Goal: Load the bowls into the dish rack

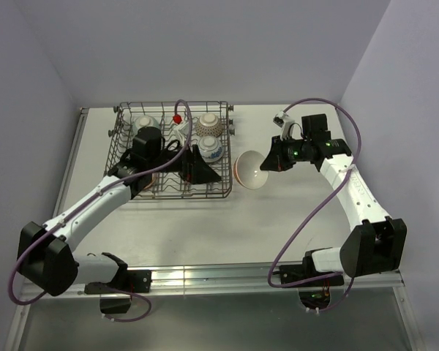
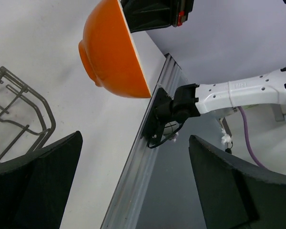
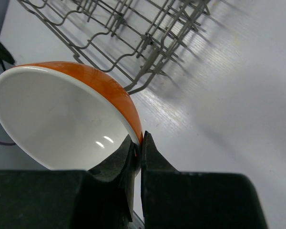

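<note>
I have the white bowl with the orange outside (image 3: pixel 62 119) pinched by its rim in the right jaws. They are closed to a sliver on the ceramic, and the right wrist view shows both tips clamped on the edge. In the top view the bowl hangs tipped on its side near the middle of the frame, just right of the dish rack (image 1: pixel 161 104). It looks lifted off the counter (image 1: pixel 205 234) and is not yet over the wires.

The left jaws stand wide apart with nothing between them. The left arm (image 1: pixel 95 201) reaches across the lower right part of the rack.

Inside the rack I can make out three bowls:
- a pale bowl (image 1: pixel 145 123) at its upper left
- a beige bowl (image 1: pixel 208 123) with a brown pattern at its upper right
- a blue-white patterned bowl (image 1: pixel 211 150) just below that one

A small white shape with a red spot (image 1: pixel 177 126) sits between the top two, and I cannot tell what it is. The left arm hides part of the rack, so more bowls may sit under it.

The bowl I hold is the only one I can see outside the rack, so I judge the job near its end. What remains is to carry it left over the rim and stand it between free tines. The left arm may first need to move aside.
</note>
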You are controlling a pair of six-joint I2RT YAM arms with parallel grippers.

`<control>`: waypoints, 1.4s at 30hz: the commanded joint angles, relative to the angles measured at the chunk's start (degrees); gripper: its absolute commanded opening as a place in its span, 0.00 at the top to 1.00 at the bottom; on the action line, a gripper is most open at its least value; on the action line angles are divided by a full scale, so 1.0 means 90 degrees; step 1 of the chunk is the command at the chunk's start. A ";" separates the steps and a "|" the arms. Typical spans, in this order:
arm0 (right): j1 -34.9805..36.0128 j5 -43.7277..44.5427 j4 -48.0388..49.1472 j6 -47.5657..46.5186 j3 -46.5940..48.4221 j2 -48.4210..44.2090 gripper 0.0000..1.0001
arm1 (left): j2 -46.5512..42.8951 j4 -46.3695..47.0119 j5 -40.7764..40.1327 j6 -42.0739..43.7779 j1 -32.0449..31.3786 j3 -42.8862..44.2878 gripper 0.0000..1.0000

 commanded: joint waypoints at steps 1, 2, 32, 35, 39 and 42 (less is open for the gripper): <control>0.0098 -0.0546 0.0579 0.0412 0.0349 -0.0174 1.00 | 0.0220 0.0742 0.0159 -0.0729 -0.0158 0.0166 0.01; 0.0127 -0.0623 0.0677 0.0529 0.0291 -0.0135 1.00 | 0.0355 0.0694 0.0071 -0.0661 -0.0245 0.0225 0.00; 0.0596 -0.0829 0.1049 0.0892 0.0192 -0.0047 1.00 | 0.0913 0.2255 -0.0350 -0.2759 -0.0461 -0.0106 0.09; 0.0625 -0.0829 0.0991 0.0872 0.0231 -0.0027 1.00 | 0.0943 0.2217 -0.0388 -0.2760 -0.0471 -0.0077 0.10; 0.0664 -0.0819 0.0951 0.0843 0.0261 0.0021 1.00 | 0.0953 0.2197 -0.0437 -0.2779 -0.0481 -0.0009 0.12; 0.0713 -0.0800 0.0942 0.0814 0.0261 0.0022 1.00 | 0.0962 0.2148 -0.0486 -0.2779 -0.0510 0.0011 0.18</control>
